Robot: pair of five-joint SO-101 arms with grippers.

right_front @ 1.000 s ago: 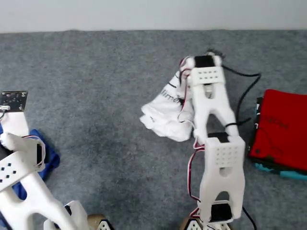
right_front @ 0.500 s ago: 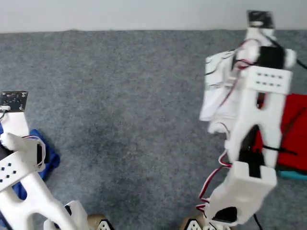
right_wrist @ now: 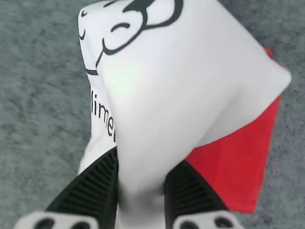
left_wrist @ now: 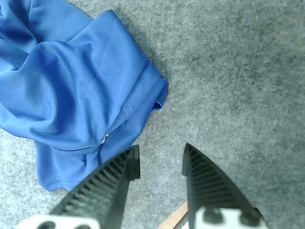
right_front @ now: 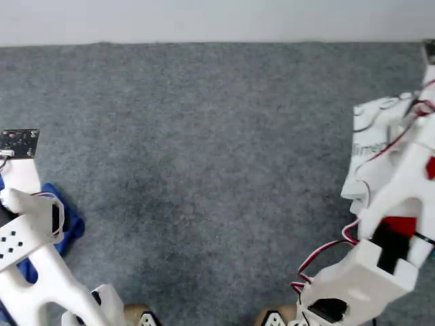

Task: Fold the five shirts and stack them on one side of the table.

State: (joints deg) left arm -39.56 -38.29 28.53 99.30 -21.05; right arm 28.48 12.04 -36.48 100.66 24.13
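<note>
A folded white shirt (right_wrist: 181, 81) with black print hangs from my right gripper (right_wrist: 140, 183), which is shut on its cloth. Under it lies a red shirt (right_wrist: 238, 157) on the grey table. From above, the white shirt (right_front: 376, 146) hangs at the table's right edge beside the right arm (right_front: 380, 265), with bits of red shirt (right_front: 397, 225) showing behind the arm. A crumpled blue shirt (left_wrist: 71, 95) lies flat on the table. My left gripper (left_wrist: 159, 162) hovers open just off its edge, with nothing between the fingers. The blue shirt (right_front: 68, 224) sits at the far left beside the left arm (right_front: 34, 251).
The grey carpet-like table top (right_front: 204, 149) stretches between the two arms. A pale wall (right_front: 204, 20) runs along the far edge. Red and white wires (right_front: 326, 255) trail along the right arm.
The right arm has swung from the table's middle to the right edge, carrying the white shirt over the red shirt. The left arm has not moved.
</note>
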